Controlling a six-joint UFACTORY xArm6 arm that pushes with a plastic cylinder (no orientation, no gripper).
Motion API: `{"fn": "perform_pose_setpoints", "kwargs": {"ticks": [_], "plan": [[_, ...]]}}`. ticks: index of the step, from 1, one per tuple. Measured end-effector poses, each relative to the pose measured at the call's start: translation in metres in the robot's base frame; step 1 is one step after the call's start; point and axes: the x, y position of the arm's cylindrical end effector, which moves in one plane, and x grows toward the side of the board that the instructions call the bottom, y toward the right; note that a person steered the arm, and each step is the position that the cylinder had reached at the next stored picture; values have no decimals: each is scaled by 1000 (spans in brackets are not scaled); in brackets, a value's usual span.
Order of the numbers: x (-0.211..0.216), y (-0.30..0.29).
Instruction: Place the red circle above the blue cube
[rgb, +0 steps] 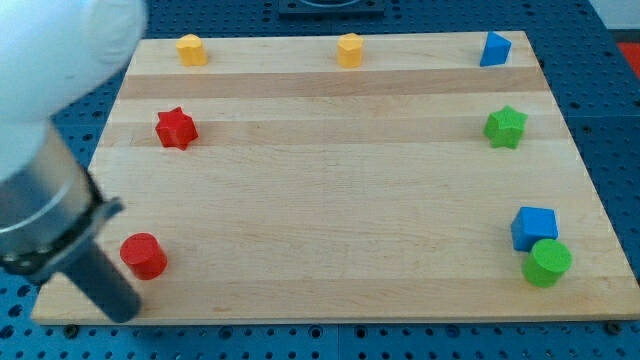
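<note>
At the view's lower left, my tip (120, 312), having no gripper, is sitting just beside the small, rigid, light red plastic circle (143, 255), which is likely sliding easily on the wooden surface (330, 220) when pushed on its left wall toward the blue plastic cube (534, 228).

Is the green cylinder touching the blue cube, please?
Yes, the green cylinder sits right against the blue cube's lower edge.

Red circle (143, 255): short upright cylinder, lying flat on the board, far toward the view's left of blue cube (533, 227), slightly lower. Blue cube: sitting upright, slightly turned.
</note>
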Motion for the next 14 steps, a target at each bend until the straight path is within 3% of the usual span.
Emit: {"fn": "perform_pose_setpoints", "kwargs": {"ticks": [2, 5, 7, 11, 14], "plan": [[-40, -18], [-54, 66], [-92, 113], [-127, 221], [-128, 291]]}}
